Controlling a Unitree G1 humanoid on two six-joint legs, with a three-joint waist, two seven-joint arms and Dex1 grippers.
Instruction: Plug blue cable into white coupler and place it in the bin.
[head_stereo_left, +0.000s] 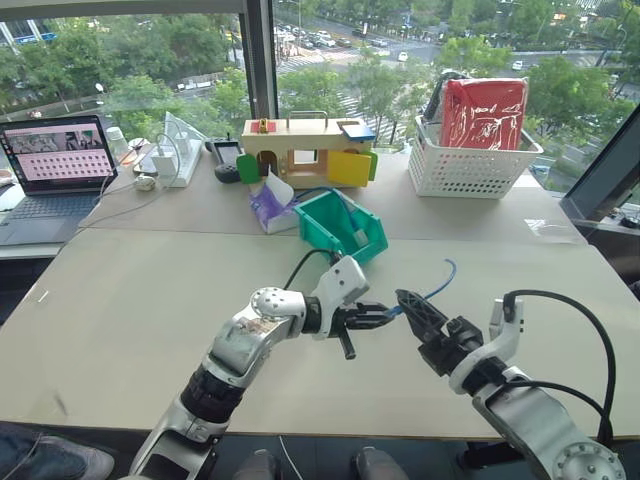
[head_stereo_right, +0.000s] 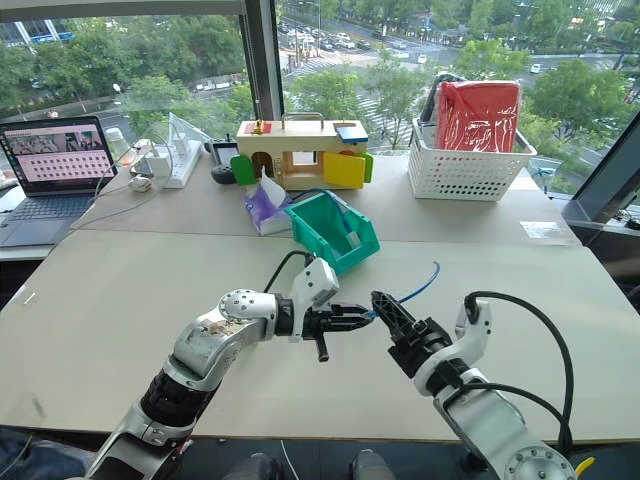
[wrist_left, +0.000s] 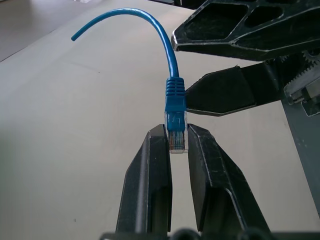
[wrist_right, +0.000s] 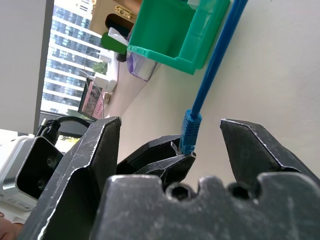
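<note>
left gripper (wrist_left: 177, 142) pinching blue cable (wrist_left: 175, 100) plug; right gripper (wrist_right: 170, 145) jaws spread around it, above bare table (head_stereo_left: 150, 300).

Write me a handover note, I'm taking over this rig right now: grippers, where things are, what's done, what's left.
Left gripper: shut on the cable's clear plug, held above the table.
Right gripper: open, jaws either side of the plug boot, not gripping.
Bin: on the table beyond both grippers.
Coupler: I can't spot it.
Done: cable picked up.
Left: plug into the coupler, then place in the bin.
</note>
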